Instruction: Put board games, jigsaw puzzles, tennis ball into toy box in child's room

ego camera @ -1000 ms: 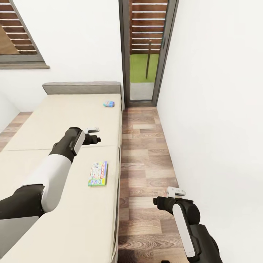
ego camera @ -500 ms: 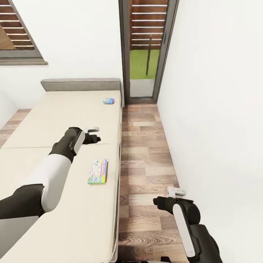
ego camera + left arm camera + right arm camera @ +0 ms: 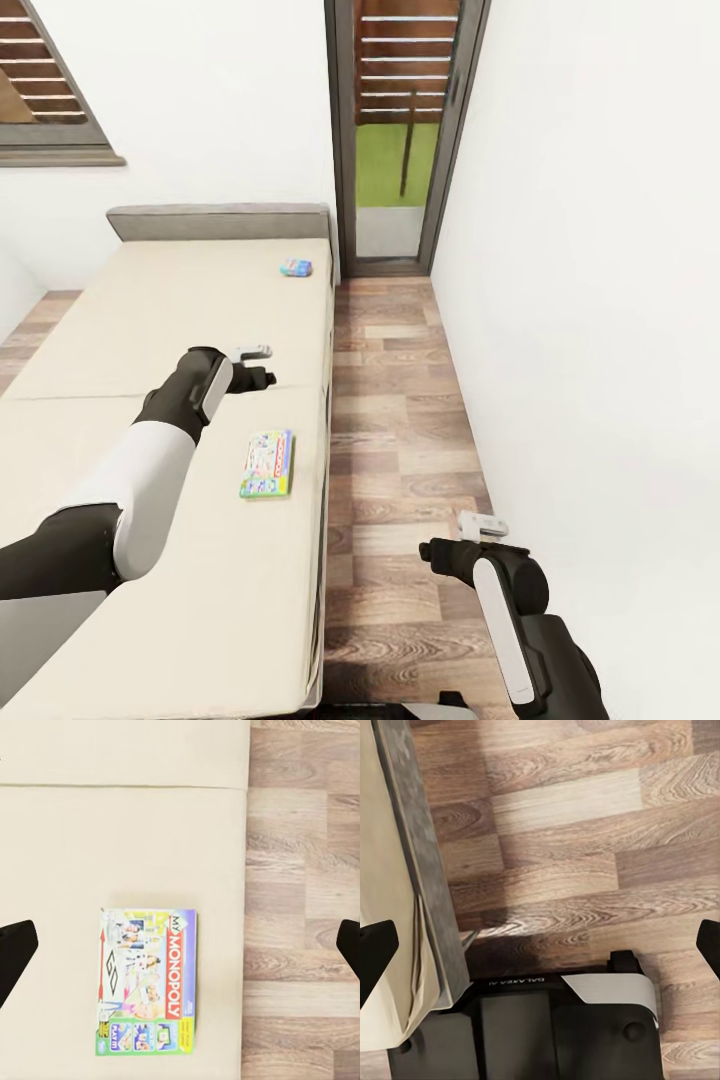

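Two board games lie on the bed (image 3: 150,330). The green-topped Monopoly box (image 3: 267,464) (image 3: 146,982) lies near the mattress's right edge. The light blue one (image 3: 296,267) sits close to the grey headboard. My left gripper (image 3: 265,378) (image 3: 182,945) hovers above the mattress just beyond the Monopoly box, open wide, with nothing between its fingers. My right gripper (image 3: 440,552) (image 3: 540,945) hangs open over the wood floor beside the bed. The table, toy box, jigsaw puzzles and tennis ball are out of view.
A strip of wood-plank floor (image 3: 400,400) runs between the bed and the white right wall (image 3: 600,300). It ends at a tall grey-framed window (image 3: 400,130). My own dark base (image 3: 525,1027) stands against the bed's grey side.
The whole picture has shifted: the bed, both games and the window sit slightly higher, so the camera moved. Both arms hold the same pose and both grippers stay open.
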